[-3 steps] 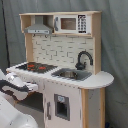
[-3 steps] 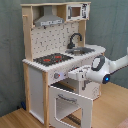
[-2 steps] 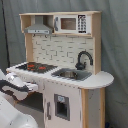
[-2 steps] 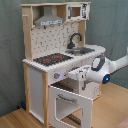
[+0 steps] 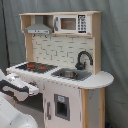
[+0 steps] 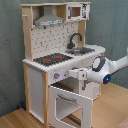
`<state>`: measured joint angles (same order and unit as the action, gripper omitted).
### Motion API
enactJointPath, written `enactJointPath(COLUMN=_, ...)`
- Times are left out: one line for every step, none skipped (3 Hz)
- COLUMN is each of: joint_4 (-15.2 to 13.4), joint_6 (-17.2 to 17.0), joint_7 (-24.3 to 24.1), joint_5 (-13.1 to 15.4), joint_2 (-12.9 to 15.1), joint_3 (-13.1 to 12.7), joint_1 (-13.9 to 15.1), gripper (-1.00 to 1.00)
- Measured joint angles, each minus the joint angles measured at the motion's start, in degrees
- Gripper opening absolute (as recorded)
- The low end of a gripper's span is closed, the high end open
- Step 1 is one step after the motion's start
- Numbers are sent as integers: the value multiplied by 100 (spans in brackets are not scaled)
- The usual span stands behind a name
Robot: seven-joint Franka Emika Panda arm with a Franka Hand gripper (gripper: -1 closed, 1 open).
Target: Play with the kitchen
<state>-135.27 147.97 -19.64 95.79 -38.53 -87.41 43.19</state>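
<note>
One big toy is all I have to work with: the kitchen (image 6: 62,65), standing on the wooden floor (image 6: 112,107) against a grey curtain (image 5: 115,50). My tool (image 6: 74,74) sits at the front edge of its counter (image 5: 97,79), just below the hob (image 6: 52,59), by the small knobs (image 6: 56,76). Whether it is gripping anything I cannot tell; the tip is too small to read.

In the second exterior view the oven door (image 6: 67,102) hangs open, swung out sideways. I judge the whole thing stiff and fairly light: pale wood and thin white panels, likely to shift or tip if I push hard. So I would handle only the moving parts: the knobs, the top rim of the oven door, perhaps the black faucet (image 5: 84,59). The hinges look like the weak point; gentle force only.
</note>
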Motion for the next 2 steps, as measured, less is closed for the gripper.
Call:
enactJointPath(joint_4=1, joint_6=1, joint_7=-637, joint_5=0, joint_2=0, joint_3=0, joint_1=-5, gripper=-100)
enactJointPath(joint_4=3, joint_6=1, joint_7=-1304, joint_5=1, joint_2=0, joint_3=0, joint_1=-9, gripper=-100)
